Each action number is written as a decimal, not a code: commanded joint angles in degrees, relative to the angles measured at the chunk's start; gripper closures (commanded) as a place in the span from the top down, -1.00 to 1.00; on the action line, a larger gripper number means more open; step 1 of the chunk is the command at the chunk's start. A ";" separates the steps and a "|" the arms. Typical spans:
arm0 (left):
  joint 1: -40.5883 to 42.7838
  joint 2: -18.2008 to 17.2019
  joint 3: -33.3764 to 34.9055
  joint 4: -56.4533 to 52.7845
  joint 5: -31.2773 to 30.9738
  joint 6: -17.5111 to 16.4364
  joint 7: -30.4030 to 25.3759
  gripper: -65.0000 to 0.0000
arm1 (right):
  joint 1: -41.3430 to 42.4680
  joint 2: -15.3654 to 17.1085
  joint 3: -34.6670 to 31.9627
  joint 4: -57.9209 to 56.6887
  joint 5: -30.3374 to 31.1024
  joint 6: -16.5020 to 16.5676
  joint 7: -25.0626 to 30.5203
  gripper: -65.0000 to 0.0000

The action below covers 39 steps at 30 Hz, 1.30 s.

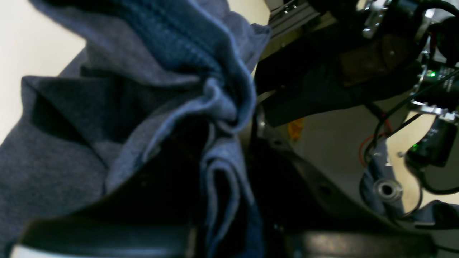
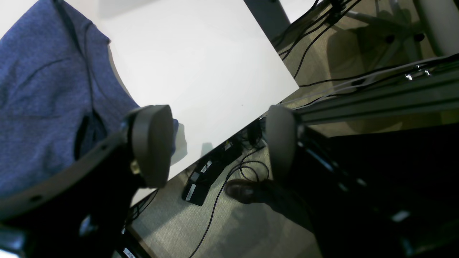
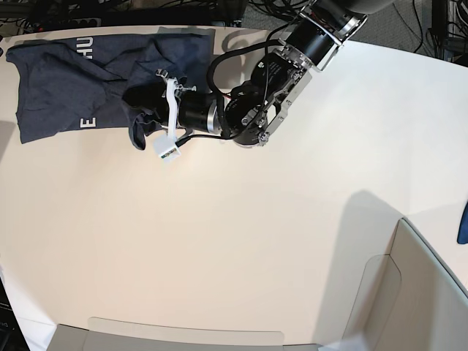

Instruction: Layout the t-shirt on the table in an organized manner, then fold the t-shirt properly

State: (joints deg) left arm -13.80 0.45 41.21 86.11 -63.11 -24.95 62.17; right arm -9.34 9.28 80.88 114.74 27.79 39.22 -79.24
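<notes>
Our left fingers (image 3: 140, 124) pinch the shirt (image 3: 66, 80) at its inner edge; it stretches toward the tabletop's (image 3: 241, 241) far corner. Right fingers (image 2: 215, 143) wide, empty, beside it.

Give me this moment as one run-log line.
left gripper: shut on t-shirt | right gripper: open, empty, by shirt | shirt: bunched on table, unfolded

Left arm reaches high across the far side of the desk (image 3: 241, 241), forearm nearly level, its end effector (image 3: 142, 117) clamped on bunched cloth of the t-shirt (image 3: 66, 80). Right end effector (image 2: 218, 143) gapes wide, padded fingers (image 2: 152, 143) well apart, holding nothing.
</notes>
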 commanded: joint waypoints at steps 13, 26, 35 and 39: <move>0.75 6.28 -0.73 -5.27 -1.72 -0.59 -1.38 -0.11 | -0.11 1.05 -0.05 0.82 0.47 0.78 1.13 0.25; 0.13 6.28 -0.82 -7.56 -1.90 -0.59 -0.94 0.15 | 0.16 0.96 -0.22 0.82 0.56 0.78 1.13 0.25; 0.57 7.77 -0.20 -3.51 -1.90 -0.59 -0.85 0.15 | 0.33 -0.18 -0.22 0.82 0.65 0.78 1.13 0.25; 0.66 8.55 -0.20 -3.69 -1.90 -0.59 -0.85 0.15 | 0.33 -0.79 -0.22 0.82 0.65 0.78 1.13 0.25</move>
State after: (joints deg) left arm -12.21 8.45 40.99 81.52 -63.66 -25.10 62.30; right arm -8.88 7.53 80.44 114.74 27.94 39.22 -79.00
